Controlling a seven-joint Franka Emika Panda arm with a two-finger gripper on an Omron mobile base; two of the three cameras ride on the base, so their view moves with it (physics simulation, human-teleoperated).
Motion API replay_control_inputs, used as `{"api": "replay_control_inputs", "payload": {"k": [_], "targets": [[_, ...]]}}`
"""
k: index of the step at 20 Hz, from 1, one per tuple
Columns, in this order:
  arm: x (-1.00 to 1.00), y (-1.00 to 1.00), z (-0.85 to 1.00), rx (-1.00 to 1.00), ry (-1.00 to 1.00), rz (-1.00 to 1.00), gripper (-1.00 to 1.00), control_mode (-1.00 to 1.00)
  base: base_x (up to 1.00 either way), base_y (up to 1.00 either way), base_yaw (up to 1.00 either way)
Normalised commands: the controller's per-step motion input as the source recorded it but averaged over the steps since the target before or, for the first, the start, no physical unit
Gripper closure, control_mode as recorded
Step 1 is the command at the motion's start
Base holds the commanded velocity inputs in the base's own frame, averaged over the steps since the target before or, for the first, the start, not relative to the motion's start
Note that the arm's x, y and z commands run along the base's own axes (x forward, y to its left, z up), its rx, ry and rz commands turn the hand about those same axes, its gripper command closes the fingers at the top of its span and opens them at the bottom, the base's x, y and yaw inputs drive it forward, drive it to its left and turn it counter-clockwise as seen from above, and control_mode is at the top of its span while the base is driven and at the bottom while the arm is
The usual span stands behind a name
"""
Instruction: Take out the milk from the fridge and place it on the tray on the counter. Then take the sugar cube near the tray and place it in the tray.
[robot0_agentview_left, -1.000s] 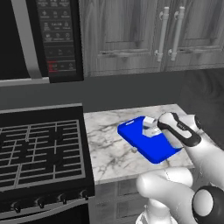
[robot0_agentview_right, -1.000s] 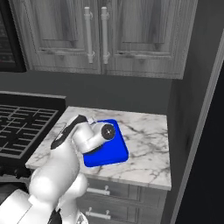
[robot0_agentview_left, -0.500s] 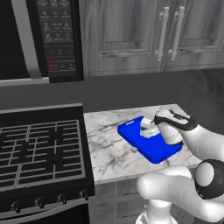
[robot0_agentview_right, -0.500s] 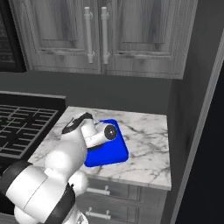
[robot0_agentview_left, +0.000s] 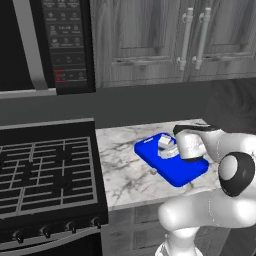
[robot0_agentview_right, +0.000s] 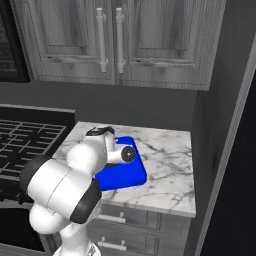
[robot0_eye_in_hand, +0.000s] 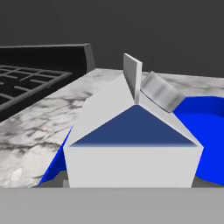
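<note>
Since the earlier frames the arm's elbow has risen and the milk (robot0_agentview_left: 166, 146) has come down over the tray (robot0_agentview_left: 175, 172); placement looks nearly done. Nearest the hand camera, the milk (robot0_eye_in_hand: 131, 140) sits directly ahead between the fingers, which appear clamped on its sides, though the tips themselves are hidden. It seems to rest on the blue tray, contact unclear. The sugar cube (robot0_agentview_left: 153, 171) can't be made out on the worktop (robot0_agentview_left: 125, 170) beside the tray. Stove beyond.

Grey wood cabinets (robot0_agentview_left: 150, 40) hang above a counter beside a black stove (robot0_agentview_left: 45, 175).
</note>
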Motion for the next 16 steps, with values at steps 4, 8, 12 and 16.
{"api": "replay_control_inputs", "payload": {"k": [4,8,12,16], "targets": [[0.33,0.00,-0.31,0.00,0.00,0.00,1.00,-1.00,0.00,0.00,0.00],[0.20,0.00,-0.40,0.00,0.00,0.00,1.00,-1.00,0.00,0.00,0.00],[0.19,-0.01,-0.44,0.00,0.01,0.00,1.00,-1.00,0.00,0.00,0.00],[0.09,-0.03,-0.40,0.00,0.00,0.00,-1.00,-1.00,0.00,0.00,0.00]]}}
